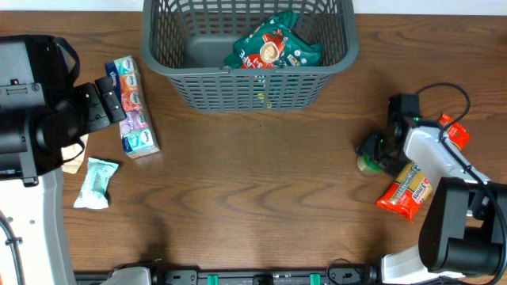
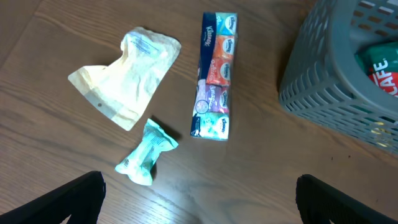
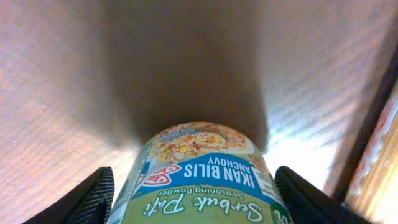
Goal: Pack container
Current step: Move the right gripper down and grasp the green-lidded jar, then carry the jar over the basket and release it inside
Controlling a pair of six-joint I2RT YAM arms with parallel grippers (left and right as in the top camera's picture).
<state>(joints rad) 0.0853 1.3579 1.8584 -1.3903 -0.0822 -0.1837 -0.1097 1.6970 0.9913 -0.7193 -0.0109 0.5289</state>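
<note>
Wood table [image 1: 261, 182], container [image 1: 245, 73] rim cropped, jar [image 1: 366, 164] mostly hidden in right end effector [image 3: 194, 186]

Overhead top-down; wrists low, perhaps forward-facing.

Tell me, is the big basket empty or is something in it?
Not empty. Green and red snack packets lie inside the basket, toward its right side; the left part of its floor shows bare.
</note>
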